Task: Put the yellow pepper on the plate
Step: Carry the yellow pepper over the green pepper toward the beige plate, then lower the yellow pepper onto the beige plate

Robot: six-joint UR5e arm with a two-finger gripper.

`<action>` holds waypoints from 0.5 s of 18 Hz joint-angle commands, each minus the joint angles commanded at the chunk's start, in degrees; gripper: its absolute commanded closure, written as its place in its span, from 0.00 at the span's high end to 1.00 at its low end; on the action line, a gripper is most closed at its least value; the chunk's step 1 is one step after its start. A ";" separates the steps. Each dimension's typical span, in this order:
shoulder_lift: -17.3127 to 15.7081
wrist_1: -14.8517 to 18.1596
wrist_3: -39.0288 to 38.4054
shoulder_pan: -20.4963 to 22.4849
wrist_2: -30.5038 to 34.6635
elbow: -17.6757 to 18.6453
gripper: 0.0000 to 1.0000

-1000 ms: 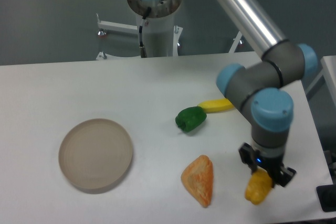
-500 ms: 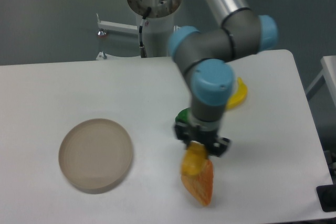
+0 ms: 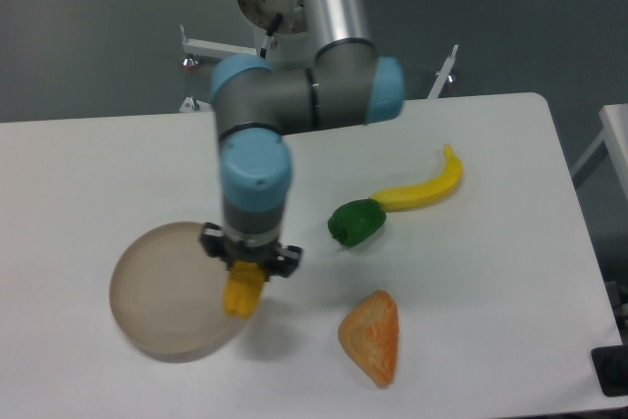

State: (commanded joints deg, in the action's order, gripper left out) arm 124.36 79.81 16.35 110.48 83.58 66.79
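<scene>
My gripper is shut on the yellow pepper, a small golden-yellow toy that hangs below the fingers. It is held over the right edge of the plate, a round beige-tan disc on the left part of the white table. I cannot tell whether the pepper touches the plate. The arm's wrist stands upright above the gripper.
A green pepper lies right of the gripper, with a curved yellow banana beyond it. An orange triangular wedge lies near the front edge. The robot's base stands behind the table.
My gripper has carried the yellow pepper leftward from the table's right front, past the orange wedge, to the plate's right edge.
</scene>
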 joint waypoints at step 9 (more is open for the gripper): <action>-0.97 -12.73 -2.38 -6.24 8.16 7.64 0.61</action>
State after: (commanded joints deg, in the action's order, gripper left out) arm 123.40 67.08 13.97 104.24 91.74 74.43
